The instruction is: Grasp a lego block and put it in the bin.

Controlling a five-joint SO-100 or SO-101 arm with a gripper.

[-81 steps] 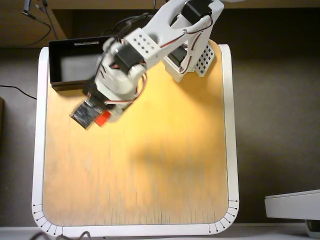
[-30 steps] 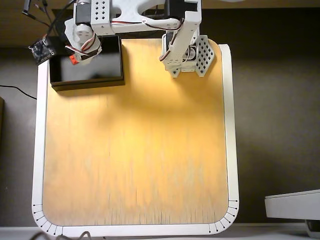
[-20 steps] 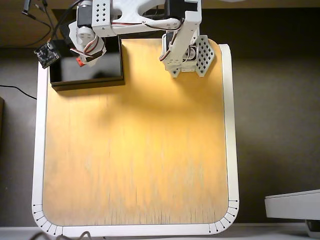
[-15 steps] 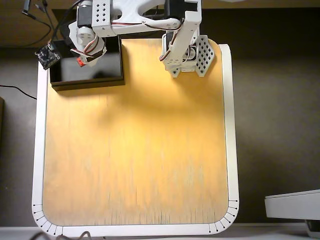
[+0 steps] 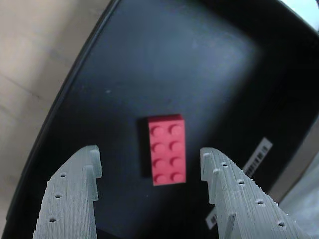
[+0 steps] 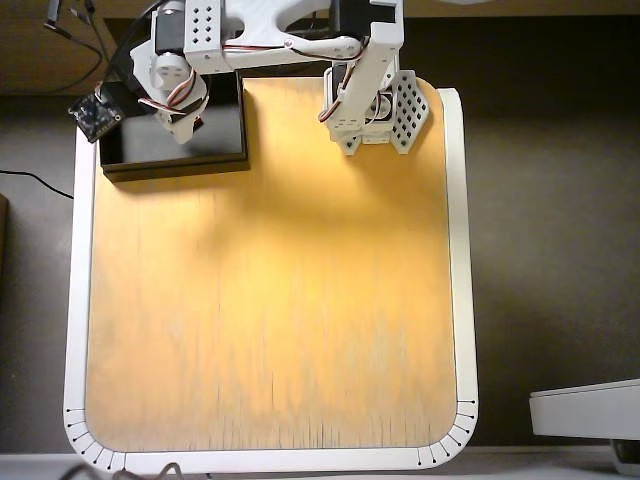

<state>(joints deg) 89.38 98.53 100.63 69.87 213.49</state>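
A red lego block with two rows of studs lies flat on the floor of the black bin. In the wrist view my gripper hovers above it, jaws wide open, with one grey finger on each side of the block and not touching it. In the overhead view the gripper hangs over the bin at the table's top left. The block is hidden there by the arm.
A white barcode label sticks to the bin's side wall at the right. The arm's base stands at the top right of the wooden table, which has a white rim. A white object lies off the table at the bottom right.
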